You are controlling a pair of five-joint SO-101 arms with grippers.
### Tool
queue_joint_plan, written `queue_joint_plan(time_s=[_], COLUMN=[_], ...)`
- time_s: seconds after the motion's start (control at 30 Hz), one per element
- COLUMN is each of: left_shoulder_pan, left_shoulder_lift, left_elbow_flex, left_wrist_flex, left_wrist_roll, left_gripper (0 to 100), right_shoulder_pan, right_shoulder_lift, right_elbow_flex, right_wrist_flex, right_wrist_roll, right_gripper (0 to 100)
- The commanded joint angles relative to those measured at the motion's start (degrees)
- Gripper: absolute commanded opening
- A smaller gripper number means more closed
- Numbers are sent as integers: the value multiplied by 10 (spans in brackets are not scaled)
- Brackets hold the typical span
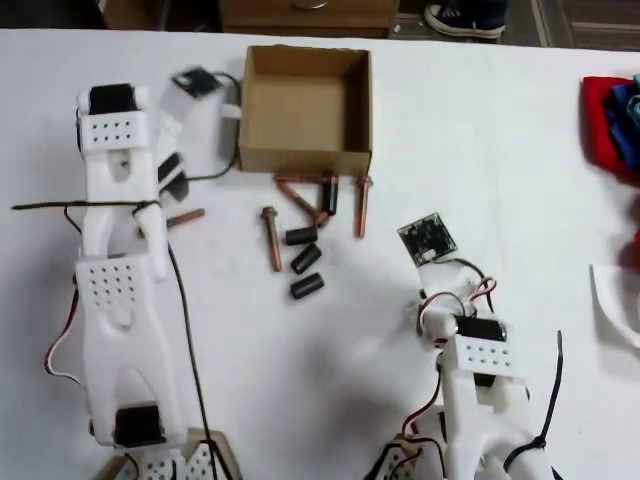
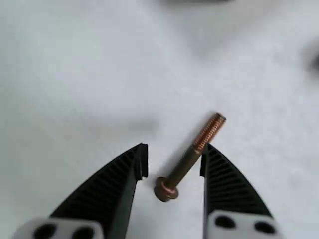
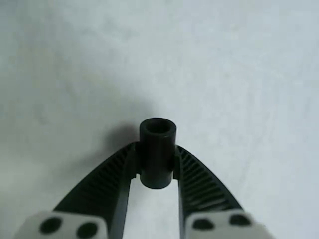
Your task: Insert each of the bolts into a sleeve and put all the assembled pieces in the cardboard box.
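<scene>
Left jaws gape around a copper-coloured threaded bolt [image 2: 192,155] lying slantwise on the white worktop [image 2: 75,74], well left of the brown cardboard box [image 1: 305,160], as right jaws clamp a black cylindrical sleeve [image 3: 157,149]; closing off-centre could pivot the bolt free.

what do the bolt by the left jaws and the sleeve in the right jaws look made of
Bolt: metal by the look, with a copper-coloured, slightly shiny finish; the threaded tip and flanged head suggest it. Sleeve: matte black, smooth, with a hollow bore; probably plastic or blackened metal, the look leaves it open.
</scene>
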Motion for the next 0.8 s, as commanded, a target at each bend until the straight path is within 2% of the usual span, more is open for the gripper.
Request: queue_joint_plan(time_s=[0.0, 0.07, 0.2, 0.33, 0.5, 0.77], left_shoulder_pan=[-31, -29, -42, -32, -30, -19], left_shoulder_lift=[-8, -8, -8, -9, -9, -8], left_elbow_flex=[-17, -6, 70, 134, 186, 223], left_wrist_flex=[9, 9, 9, 9, 9, 8], left_wrist_roll=[465, 608, 730, 742, 811, 816], left_gripper=[186, 171, 158, 178, 228, 310], right_shoulder_pan=[-7, -7, -7, -7, -7, -7], right_shoulder_lift=[-17, -17, -17, -17, -17, -17], right_elbow_flex=[-6, -6, -6, -6, -6, -6], right_wrist_flex=[-8, -8, -8, -8, -8, -8], right_wrist_roll=[-3, -3, -3, -2, 0, 0], right_gripper=[21, 21, 21, 21, 21, 21])
